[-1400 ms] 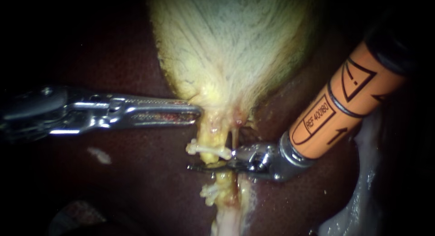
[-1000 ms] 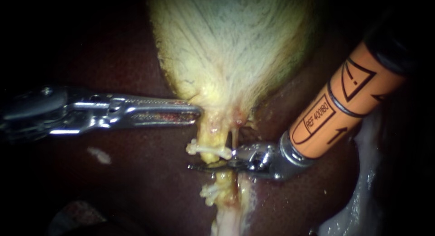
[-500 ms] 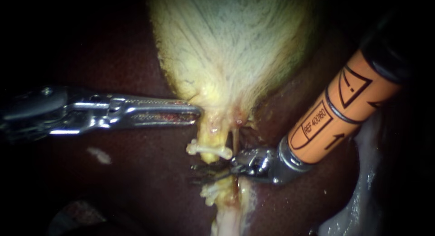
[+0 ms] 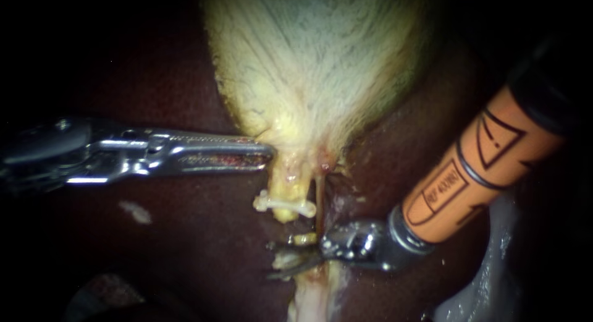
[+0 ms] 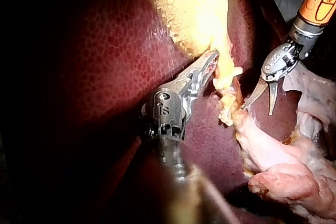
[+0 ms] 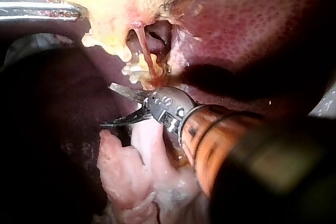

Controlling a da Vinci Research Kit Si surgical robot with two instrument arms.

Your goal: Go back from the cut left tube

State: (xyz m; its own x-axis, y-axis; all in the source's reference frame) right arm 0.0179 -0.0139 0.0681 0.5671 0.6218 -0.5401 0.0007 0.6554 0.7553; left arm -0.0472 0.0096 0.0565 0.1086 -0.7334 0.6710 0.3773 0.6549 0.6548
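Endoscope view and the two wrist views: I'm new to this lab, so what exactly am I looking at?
A surgical robot's two thin instruments work on a pig's dark liver and pale gallbladder on a bench. The endoscope view is a camera close to the tissue; each wrist view comes from a camera on one arm. The left instrument ends in a pincer, its jaws shut on the gallbladder's edge. The right instrument holds nothing: its blades stand open beside a cut tube that carries a white clip.
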